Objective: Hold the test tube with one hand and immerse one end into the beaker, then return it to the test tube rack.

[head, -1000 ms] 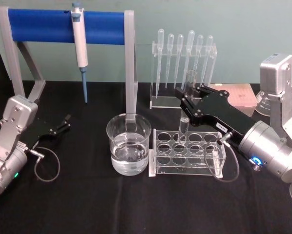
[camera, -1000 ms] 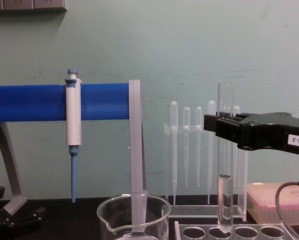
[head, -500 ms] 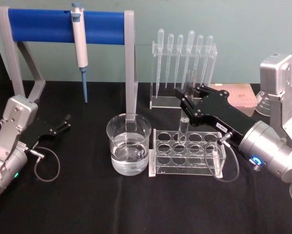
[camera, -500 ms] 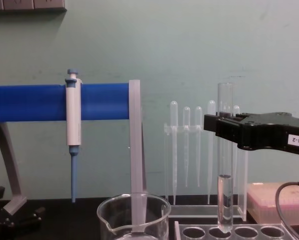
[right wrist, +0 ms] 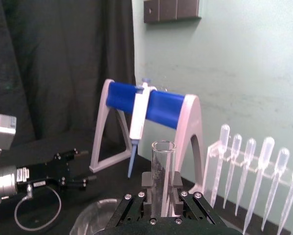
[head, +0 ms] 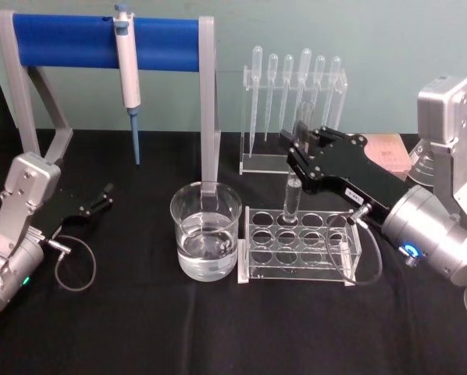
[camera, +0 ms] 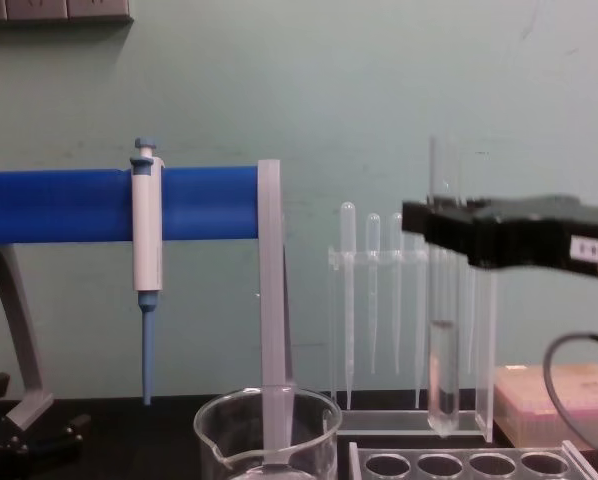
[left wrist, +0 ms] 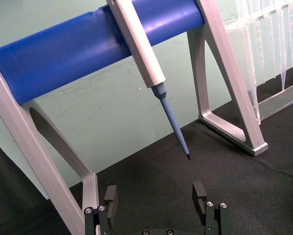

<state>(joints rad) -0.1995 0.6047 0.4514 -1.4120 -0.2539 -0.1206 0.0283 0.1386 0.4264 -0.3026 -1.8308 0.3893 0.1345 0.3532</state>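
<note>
The right hand [head: 296, 152], reaching in from 3 o'clock, grips the upright test tube [head: 291, 197] on its upper part, the round bottom hanging just above the test tube rack [head: 300, 244], with the beaker [head: 206, 233] at the rack's 9 o'clock and the left hand [head: 101, 197] parked farther toward 9 o'clock, fingers apart.

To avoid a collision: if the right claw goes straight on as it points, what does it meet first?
Probably the white leg of the pipette stand, beyond the test tube in the right claw; depth is unclear.
</note>
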